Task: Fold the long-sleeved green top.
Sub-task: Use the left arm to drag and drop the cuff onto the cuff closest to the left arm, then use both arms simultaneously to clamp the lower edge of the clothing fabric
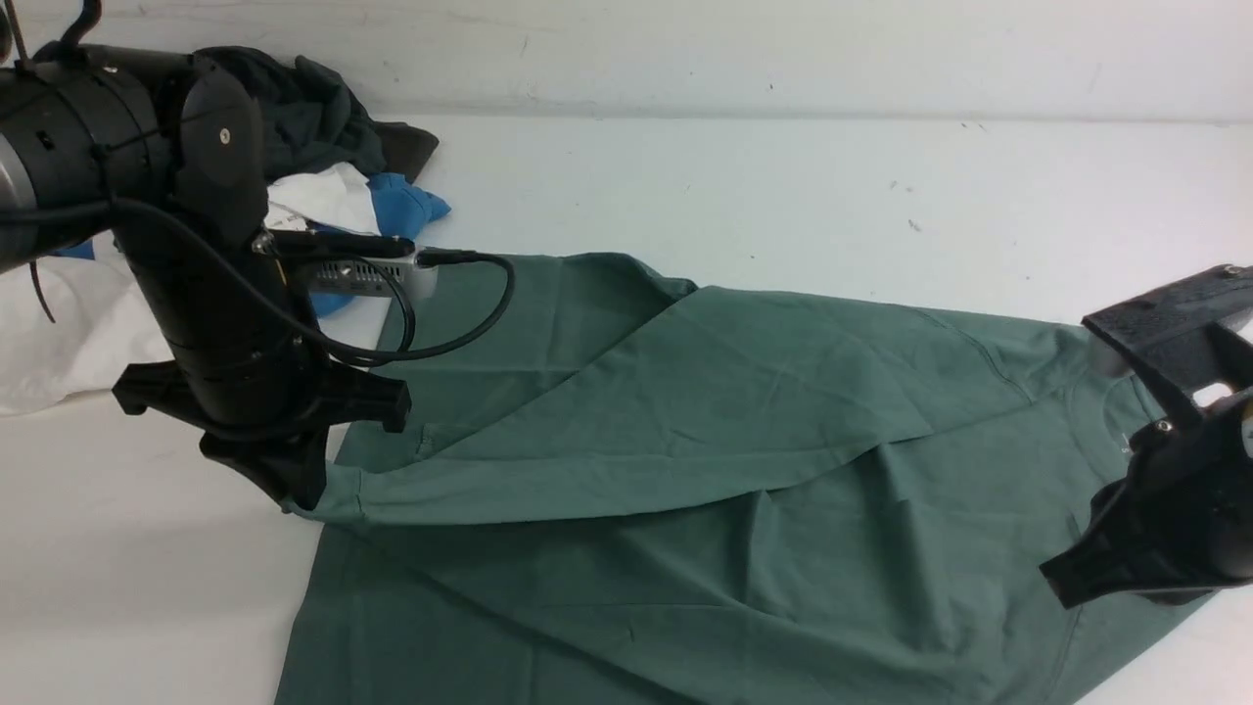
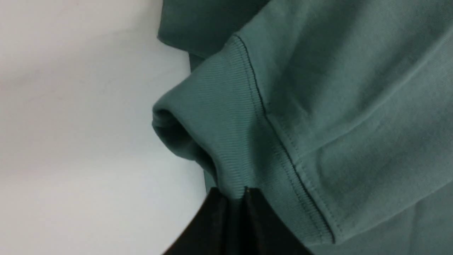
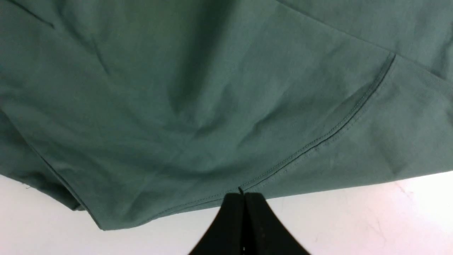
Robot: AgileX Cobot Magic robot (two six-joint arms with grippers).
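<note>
The green long-sleeved top point(image 1: 734, 441) lies spread over the white table point(image 1: 783, 176), with one sleeve drawn across its body toward the left. My left gripper point(image 1: 299, 494) is at that sleeve's end. In the left wrist view the left gripper point(image 2: 235, 193) is shut on the ribbed cuff point(image 2: 219, 117), which bunches up from the jaws. My right gripper point(image 1: 1052, 578) hovers well above the top's right side. In the right wrist view the right gripper point(image 3: 243, 194) is shut, its tips above a stitched seam by the edge of the top point(image 3: 212, 88). No cloth is pinched there.
A pile of other garments lies at the back left: a dark one point(image 1: 313, 113), a white one point(image 1: 328, 196) and a blue one point(image 1: 406, 206). More white cloth point(image 1: 69, 333) lies at the left edge. A wall closes the table's far side.
</note>
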